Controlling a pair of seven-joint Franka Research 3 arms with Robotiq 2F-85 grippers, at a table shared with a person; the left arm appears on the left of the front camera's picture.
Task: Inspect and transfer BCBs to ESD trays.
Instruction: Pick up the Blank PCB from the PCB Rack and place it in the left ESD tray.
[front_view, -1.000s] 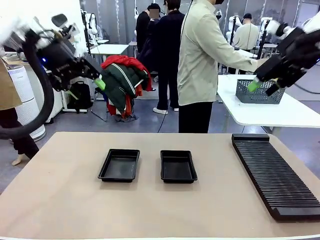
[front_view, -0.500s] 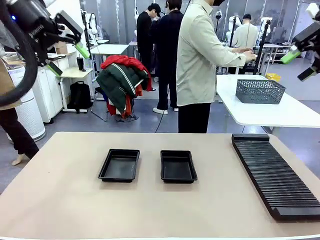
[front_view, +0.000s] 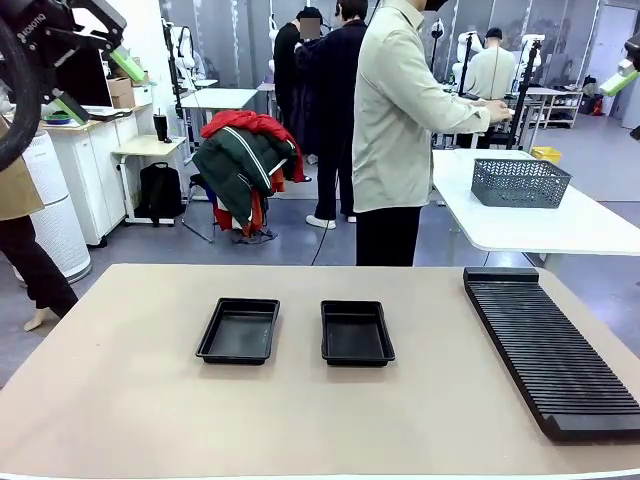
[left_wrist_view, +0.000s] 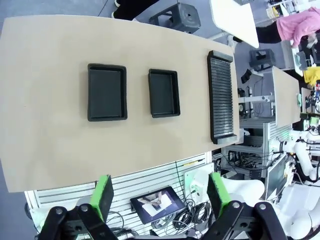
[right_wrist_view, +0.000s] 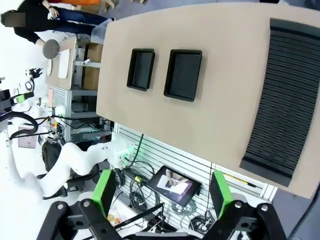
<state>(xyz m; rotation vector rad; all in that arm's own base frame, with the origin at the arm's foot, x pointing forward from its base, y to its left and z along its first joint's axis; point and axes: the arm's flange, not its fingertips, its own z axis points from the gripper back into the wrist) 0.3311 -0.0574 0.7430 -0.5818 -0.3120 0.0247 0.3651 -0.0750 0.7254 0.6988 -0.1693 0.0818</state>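
- My left tool (left_wrist_view: 161, 196) hangs high above the counter (left_wrist_view: 60, 145), jaws spread wide, gripping nothing.
- My right tool (right_wrist_view: 161, 192) is raised too, jaws wide apart, nothing between them.
- The left ESD tray (front_view: 238, 330) and the right ESD tray (front_view: 356, 332) sit side by side mid-counter, slightly apart.
- The ribbed rack (front_view: 550, 350) lies well to their right.

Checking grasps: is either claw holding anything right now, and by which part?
Nothing is held: the left claw and the right claw both stand open and empty.
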